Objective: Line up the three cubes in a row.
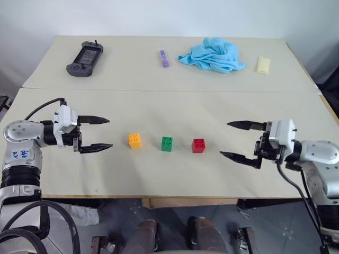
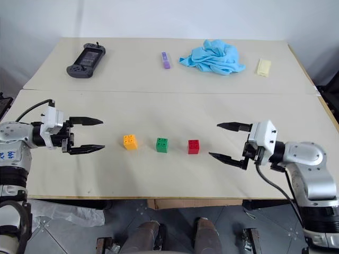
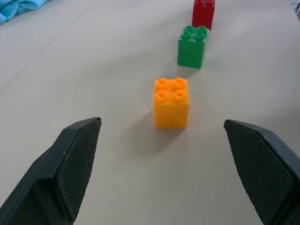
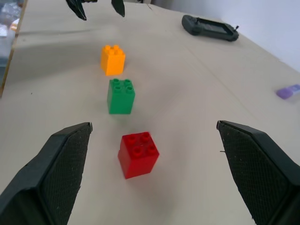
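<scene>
Here, three studded plastic bricks sit in a straight, evenly spaced row across the near half of the table [image 1: 175,174]: the orange cube [image 1: 135,141] at the left, the green cube [image 1: 167,144] in the middle, the red cube [image 1: 198,145] at the right, each apart from its neighbour and standing upright with its four studs up. Judged from how they lie, the line-up looks done, with little left beyond clearing the arms. The left gripper [image 1: 95,134] hovers just left of the orange cube, its two black fingers spread wide and grasping nothing; the right gripper [image 1: 239,141] hangs to the right of the red cube, likewise spread wide and empty. In the wrist views the fingers' inner pads [image 3: 79,164] show a fine cross-hatched texture, matte against the bricks' glossy moulded faces. The tabletop is a smooth pale beige board, with a seam running left to right between its near and far halves. Along the far half lie a dark grey handheld game console [image 1: 85,59] at the left, a small purple stick [image 1: 164,58], a crumpled light blue cloth [image 1: 212,55] and, at the far right, a pale yellow block [image 1: 263,65]
</scene>
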Controlling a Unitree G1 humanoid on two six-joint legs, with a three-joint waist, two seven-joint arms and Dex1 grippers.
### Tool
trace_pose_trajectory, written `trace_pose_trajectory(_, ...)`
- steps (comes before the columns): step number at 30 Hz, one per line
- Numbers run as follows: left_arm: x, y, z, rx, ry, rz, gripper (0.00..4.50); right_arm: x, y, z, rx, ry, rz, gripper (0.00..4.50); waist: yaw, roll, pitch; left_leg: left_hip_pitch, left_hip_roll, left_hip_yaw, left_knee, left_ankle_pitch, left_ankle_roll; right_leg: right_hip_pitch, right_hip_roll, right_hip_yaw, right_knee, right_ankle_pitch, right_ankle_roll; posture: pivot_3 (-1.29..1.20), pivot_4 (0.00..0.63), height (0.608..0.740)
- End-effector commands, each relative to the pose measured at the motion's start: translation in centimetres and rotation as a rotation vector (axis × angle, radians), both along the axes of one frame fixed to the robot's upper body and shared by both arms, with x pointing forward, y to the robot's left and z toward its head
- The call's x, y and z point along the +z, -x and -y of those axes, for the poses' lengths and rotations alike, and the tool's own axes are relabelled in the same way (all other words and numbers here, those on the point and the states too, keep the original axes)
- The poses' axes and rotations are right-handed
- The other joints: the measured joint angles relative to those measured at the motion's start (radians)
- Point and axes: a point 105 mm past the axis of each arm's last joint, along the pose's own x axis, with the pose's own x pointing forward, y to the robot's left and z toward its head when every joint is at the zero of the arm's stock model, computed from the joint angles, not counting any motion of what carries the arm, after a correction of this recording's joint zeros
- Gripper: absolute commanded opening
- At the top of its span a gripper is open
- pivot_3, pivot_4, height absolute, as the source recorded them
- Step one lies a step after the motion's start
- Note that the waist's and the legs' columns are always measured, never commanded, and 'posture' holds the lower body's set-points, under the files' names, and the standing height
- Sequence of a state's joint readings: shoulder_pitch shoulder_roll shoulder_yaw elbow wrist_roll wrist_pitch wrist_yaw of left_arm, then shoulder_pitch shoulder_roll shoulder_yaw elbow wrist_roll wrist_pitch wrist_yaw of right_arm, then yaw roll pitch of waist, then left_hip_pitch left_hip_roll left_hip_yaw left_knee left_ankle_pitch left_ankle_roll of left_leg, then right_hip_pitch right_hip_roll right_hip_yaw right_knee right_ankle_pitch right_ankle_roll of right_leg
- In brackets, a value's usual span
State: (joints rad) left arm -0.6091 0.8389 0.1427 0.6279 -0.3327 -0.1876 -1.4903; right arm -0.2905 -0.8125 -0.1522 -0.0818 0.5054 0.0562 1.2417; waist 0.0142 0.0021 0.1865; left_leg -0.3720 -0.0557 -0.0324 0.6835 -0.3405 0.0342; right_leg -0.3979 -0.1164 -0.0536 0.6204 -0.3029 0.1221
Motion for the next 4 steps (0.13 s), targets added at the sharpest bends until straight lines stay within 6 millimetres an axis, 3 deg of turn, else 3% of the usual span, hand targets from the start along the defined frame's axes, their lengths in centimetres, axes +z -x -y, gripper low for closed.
trace_pose_trajectory(1, 2.27, 0.10, -0.35, 0.017, -0.014, 0.131, 4.47, 0.18, 0.12, 0.65, 0.040, 0.055, -0.009, 4.50, 0.004, 0.000, 0.000, 0.000, 0.000, 0.000, 0.000, 0.000, 0.000, 0.000, 0.000, 0.000, 0.000, 0.000, 0.000, 0.00, 0.150, 0.740)
trace_pose_trajectory(4, 2.29, -0.09, -0.26, 0.056, -0.006, 0.175, 4.47, 0.21, -0.42, 0.61, 0.051, 0.067, -0.004, 4.50, 0.005, 0.000, 0.000, 0.000, 0.000, 0.001, 0.000, 0.000, 0.000, 0.000, 0.000, 0.001, 0.000, 0.000, 0.000, 0.00, 0.150, 0.740)
